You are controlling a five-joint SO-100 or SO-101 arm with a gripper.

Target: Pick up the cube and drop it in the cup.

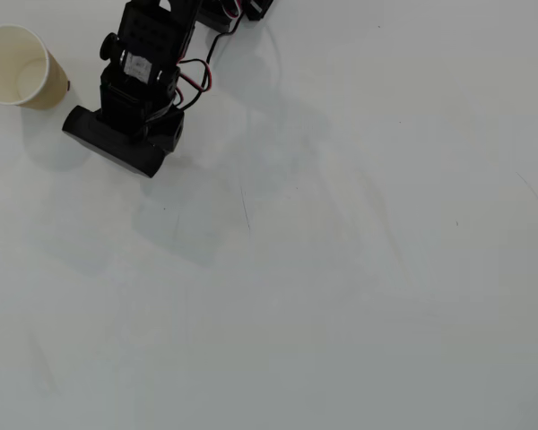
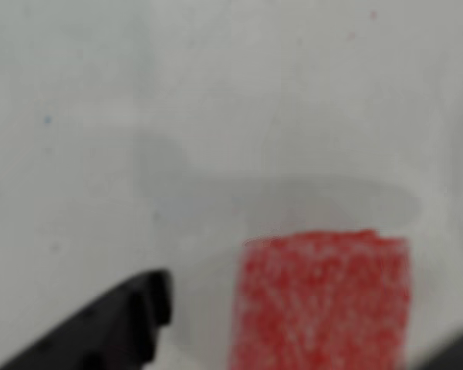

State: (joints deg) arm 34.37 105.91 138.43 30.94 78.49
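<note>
Between the spread black gripper (image 2: 293, 339) fingers in the wrist view sits the small red sponge cube (image 2: 322, 301), ungrasped. Grasp pending: close, lift, carry left to the tan paper cup (image 1: 18, 67).

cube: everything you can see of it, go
The cube shows only in the wrist view, and blurred. It is a red block with pale whitish speckling, sponge-like in look, with a fairly straight top edge and sides; its bottom is cut off by the frame. It sits between the jaws: one dark finger is lower left with a gap to the cube, another just shows at the lower right corner. Contact cannot be told. A soft shadow lies on the white table behind it. In the overhead view the arm hides it.
</note>
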